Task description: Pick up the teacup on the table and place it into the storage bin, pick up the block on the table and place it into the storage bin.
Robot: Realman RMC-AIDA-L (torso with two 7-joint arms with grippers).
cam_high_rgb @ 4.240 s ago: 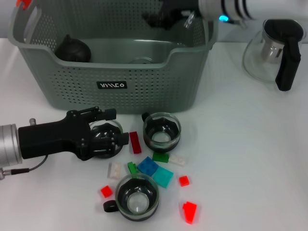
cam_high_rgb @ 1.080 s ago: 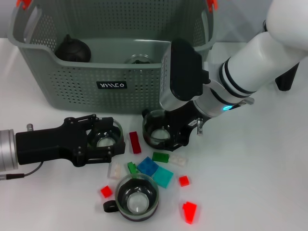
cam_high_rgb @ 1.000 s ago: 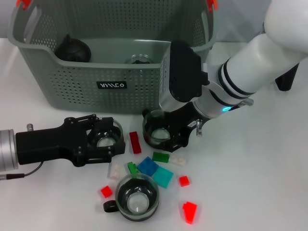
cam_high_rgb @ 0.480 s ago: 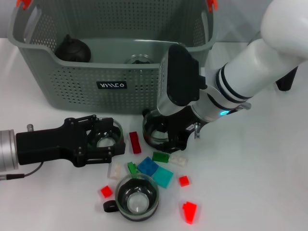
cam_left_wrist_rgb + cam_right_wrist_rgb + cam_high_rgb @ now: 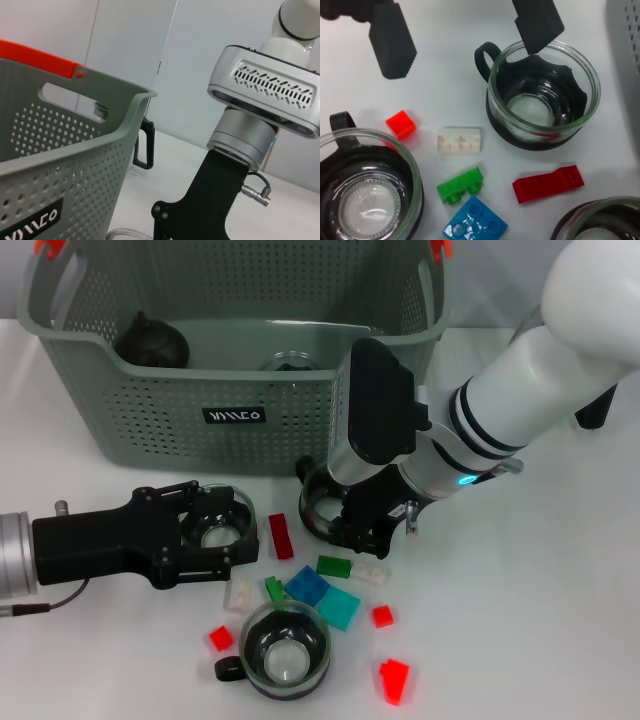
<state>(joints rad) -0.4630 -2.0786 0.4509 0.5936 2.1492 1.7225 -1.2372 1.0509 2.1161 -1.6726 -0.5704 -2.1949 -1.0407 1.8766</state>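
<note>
In the head view the right claw [image 5: 352,525] hangs low over a teacup [image 5: 325,508] at the frame's centre, just in front of the storage bin [image 5: 240,420], which fills the upper left. The right wrist view explains the pose: the claw's two black fingers [image 5: 392,42] are partly open, one dipping inside the glass rim of the teacup [image 5: 542,100] and the other well outside it beyond the handle, so closing them would probably pinch the wall near the handle. Nothing is gripped yet. At centre left the left claw [image 5: 212,530] is held level above the desk [image 5: 520,620] with its fingers spread over a second teacup [image 5: 216,535], not lifting it. A third teacup [image 5: 285,650] stands at lower centre. The blocks lie scattered on the desk between the cups: a red block [image 5: 281,536], a green block [image 5: 333,566], a blue block [image 5: 307,586], a white block [image 5: 367,573] and others. The bin already holds a glass item and a dark round object [image 5: 152,340], so the sorting looks to be partly done.
</note>
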